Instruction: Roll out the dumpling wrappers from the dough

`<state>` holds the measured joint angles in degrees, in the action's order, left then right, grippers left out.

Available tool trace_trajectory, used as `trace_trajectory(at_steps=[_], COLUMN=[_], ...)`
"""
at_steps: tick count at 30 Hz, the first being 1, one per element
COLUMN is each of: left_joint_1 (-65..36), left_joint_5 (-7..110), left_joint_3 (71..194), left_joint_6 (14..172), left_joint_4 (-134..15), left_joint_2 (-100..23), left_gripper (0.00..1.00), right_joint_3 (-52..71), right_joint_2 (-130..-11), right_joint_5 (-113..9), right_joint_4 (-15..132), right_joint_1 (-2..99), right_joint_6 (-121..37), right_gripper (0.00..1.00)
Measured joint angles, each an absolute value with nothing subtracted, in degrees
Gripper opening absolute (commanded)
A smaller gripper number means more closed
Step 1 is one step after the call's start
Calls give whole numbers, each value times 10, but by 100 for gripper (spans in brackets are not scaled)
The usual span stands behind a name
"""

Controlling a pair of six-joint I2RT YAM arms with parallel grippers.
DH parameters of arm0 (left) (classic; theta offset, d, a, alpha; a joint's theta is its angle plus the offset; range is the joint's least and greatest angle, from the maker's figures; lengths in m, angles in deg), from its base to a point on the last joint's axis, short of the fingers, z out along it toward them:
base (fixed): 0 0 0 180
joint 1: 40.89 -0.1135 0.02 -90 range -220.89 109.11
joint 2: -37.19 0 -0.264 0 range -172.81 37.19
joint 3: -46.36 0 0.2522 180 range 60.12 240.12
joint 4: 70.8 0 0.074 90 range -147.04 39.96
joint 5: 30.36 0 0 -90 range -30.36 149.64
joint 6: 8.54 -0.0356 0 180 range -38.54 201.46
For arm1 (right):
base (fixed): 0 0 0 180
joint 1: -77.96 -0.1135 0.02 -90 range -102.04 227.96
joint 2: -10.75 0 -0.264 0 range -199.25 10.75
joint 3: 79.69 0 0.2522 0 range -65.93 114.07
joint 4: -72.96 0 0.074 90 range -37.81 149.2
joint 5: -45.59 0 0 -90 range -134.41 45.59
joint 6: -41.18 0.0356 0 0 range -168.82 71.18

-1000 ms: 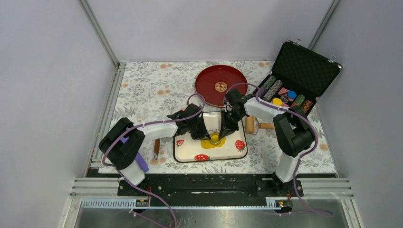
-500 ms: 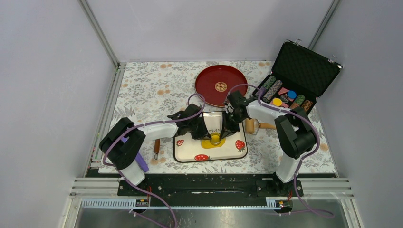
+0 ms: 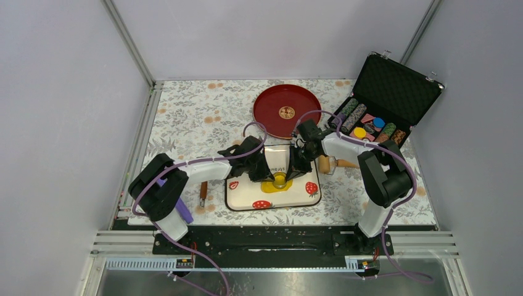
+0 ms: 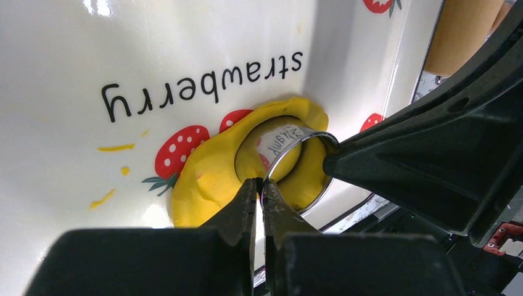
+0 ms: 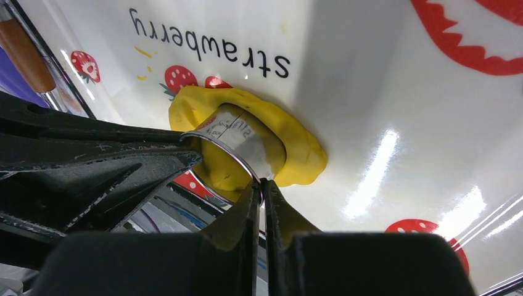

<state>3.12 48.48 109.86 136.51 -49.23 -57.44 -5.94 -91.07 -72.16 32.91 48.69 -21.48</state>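
On the floral table [image 3: 191,117], near its middle: white tray [image 3: 247,194] printed "strawberry" with red berries. Toward the tray's near edge lies flattened yellow dough [image 4: 203,185]. Pressed into it stands a metal ring cutter [image 4: 290,139], its shiny wall mirroring the tray's print. Clamped on opposite sides of its rim: left claw [image 4: 259,185], right claw [image 5: 260,185].

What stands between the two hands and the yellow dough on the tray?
Only the metal ring cutter, pressed into the dough; the left hand and right hand each pinch its rim. Nothing else visible.
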Motion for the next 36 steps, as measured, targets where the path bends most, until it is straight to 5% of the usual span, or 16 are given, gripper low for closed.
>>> trace_trajectory(at_steps=[20, 23, 28, 36], left_joint_1=[37, 37, 38, 36], left_joint_5=[500, 501, 508, 507], left_joint_3=[1094, 1100, 1119, 1140], left_joint_6=[1374, 1368, 1359, 1345], left_joint_4=[-494, -485, -457, -398], left_joint_2=[-569, -570, -575, -577], left_gripper=[0, 2, 21, 38], right_joint_3=[-43, -40, -30, -14], right_joint_2=[-916, -916, -916, -916], right_joint_5=[-710, -706, -694, -680], right_joint_4=[307, 302, 288, 240], right_joint_1=[483, 481, 477, 475], right_joint_6=[-214, -214, -214, -211], right_gripper=[1, 7, 16, 52])
